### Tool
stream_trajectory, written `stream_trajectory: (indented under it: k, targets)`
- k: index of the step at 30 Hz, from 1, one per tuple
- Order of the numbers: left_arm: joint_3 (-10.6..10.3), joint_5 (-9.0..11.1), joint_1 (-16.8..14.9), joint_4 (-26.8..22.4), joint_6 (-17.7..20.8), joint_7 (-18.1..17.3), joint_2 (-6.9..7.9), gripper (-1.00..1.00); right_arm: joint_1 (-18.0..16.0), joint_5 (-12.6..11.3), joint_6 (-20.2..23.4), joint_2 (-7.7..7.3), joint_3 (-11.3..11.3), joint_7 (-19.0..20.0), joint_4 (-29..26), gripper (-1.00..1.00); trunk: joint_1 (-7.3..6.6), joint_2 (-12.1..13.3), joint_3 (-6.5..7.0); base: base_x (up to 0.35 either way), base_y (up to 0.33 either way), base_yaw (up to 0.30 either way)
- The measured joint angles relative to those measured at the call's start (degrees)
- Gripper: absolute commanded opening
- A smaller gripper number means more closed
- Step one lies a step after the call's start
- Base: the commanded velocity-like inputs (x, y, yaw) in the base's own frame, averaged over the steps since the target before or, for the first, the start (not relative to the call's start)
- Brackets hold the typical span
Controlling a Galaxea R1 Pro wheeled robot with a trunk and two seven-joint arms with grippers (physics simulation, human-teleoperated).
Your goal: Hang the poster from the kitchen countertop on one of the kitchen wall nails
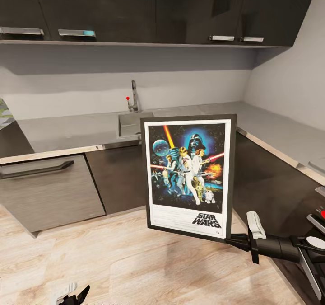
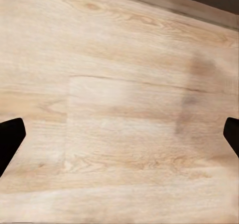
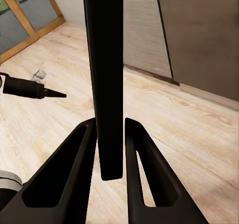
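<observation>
The poster (image 1: 187,174), an upright Star Wars print in a thin black frame, hangs in the air in front of the kitchen countertop (image 1: 67,131), above the wooden floor. My right gripper (image 1: 237,238) is shut on its lower right corner. In the right wrist view the poster's frame edge (image 3: 103,59) is a black bar clamped in the right gripper (image 3: 109,127). My left gripper (image 1: 72,293) sits low over the floor, open and holding nothing, and the left wrist view puts the left gripper (image 2: 119,139) with its fingers wide apart. The wall nails are out of view.
A sink (image 1: 128,123) with a faucet (image 1: 134,96) is set in the worktop behind the poster. Dark wall cabinets (image 1: 158,7) hang above. A grey drawer front (image 1: 49,190) stands at the left. The counter's right run (image 1: 289,138) is close beside my right arm.
</observation>
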Motion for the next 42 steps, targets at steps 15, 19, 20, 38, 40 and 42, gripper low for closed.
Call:
stream_trajectory:
  k: [15, 19, 20, 38, 40, 42]
  targets:
    - [-0.10, 0.07, 0.02, 0.02, 0.07, 1.25, -1.01, 1.00, 0.01, -0.07, 0.13, 0.05, 0.27, -0.12, 0.10, -1.00, 0.00, 0.00, -0.39, 0.000, 0.000, 0.114]
    - [-0.09, 0.07, 0.02, 0.02, 0.06, 1.22, -1.21, 1.00, 0.01, -0.14, 0.13, 0.05, 0.24, -0.13, 0.11, -1.00, 0.00, 0.00, -0.39, 0.000, 0.000, 0.005]
    - [-0.09, 0.07, 0.02, 0.02, 0.06, 1.22, -1.23, 1.00, 0.01, -0.15, 0.13, 0.05, 0.23, -0.14, 0.08, -1.00, 0.00, 0.00, -0.39, 0.000, 0.000, 0.002]
    - [-0.09, 0.07, 0.02, -0.06, 0.06, 1.29, -1.79, 1.00, 0.01, -0.24, 0.15, 0.05, 0.02, -0.07, -0.15, -1.00, -3.29, 6.00, 2.29, 0.000, 0.000, 0.000]
    - [-0.09, 0.07, 0.02, -0.07, 0.06, 1.29, -1.81, 1.00, 0.01, -0.24, 0.16, 0.05, 0.01, -0.07, -0.15, -1.00, -3.73, 6.80, 2.65, 0.000, 0.000, 0.000]
    - [-0.08, 0.07, 0.02, -0.07, 0.06, 1.30, -1.82, 1.00, 0.01, -0.24, 0.18, 0.05, -0.01, -0.07, -0.15, -1.00, -4.17, 7.61, 3.01, 0.000, 0.000, 0.000]
